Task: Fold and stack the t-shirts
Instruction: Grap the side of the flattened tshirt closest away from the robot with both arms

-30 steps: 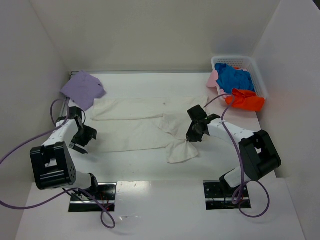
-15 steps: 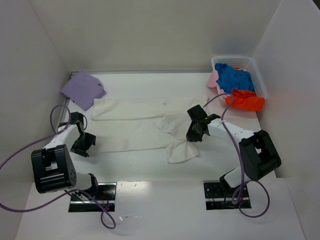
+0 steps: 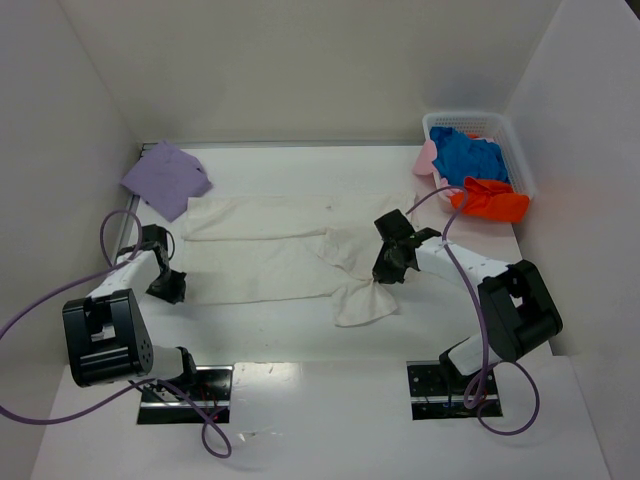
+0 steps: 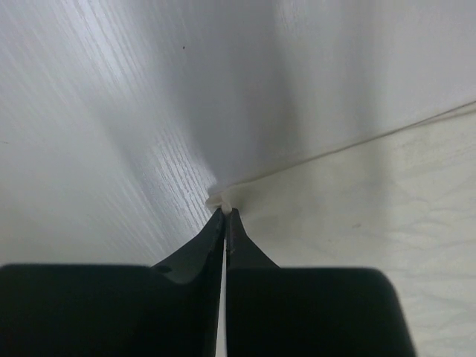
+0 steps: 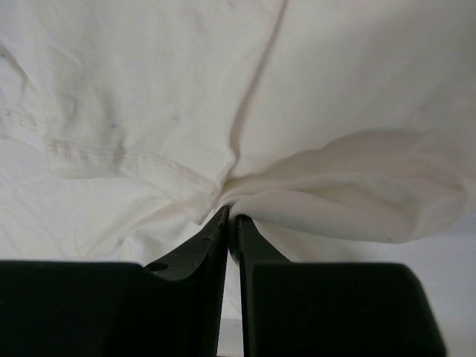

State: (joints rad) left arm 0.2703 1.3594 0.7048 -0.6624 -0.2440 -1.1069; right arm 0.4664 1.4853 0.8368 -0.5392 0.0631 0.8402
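An off-white t-shirt (image 3: 270, 245) lies spread across the middle of the table, bunched at its right end. My left gripper (image 3: 172, 290) is shut on that shirt's near left corner (image 4: 220, 201), and a bit of the hem pokes out past the tips. My right gripper (image 3: 386, 272) is shut on a gathered fold of the same shirt (image 5: 312, 186) at its right end. A folded lavender t-shirt (image 3: 166, 178) rests at the back left. Blue (image 3: 468, 155), orange-red (image 3: 490, 201) and pale pink (image 3: 427, 158) t-shirts fill the basket.
The white mesh basket (image 3: 517, 150) stands at the back right against the right wall. White walls close in the table on the left, back and right. Purple cables loop from both arms near their bases (image 3: 185, 385).
My left gripper lowered slightly to the shirt's near left corner and went from open to shut on it. My right gripper stayed where it was, still gripping the fold.
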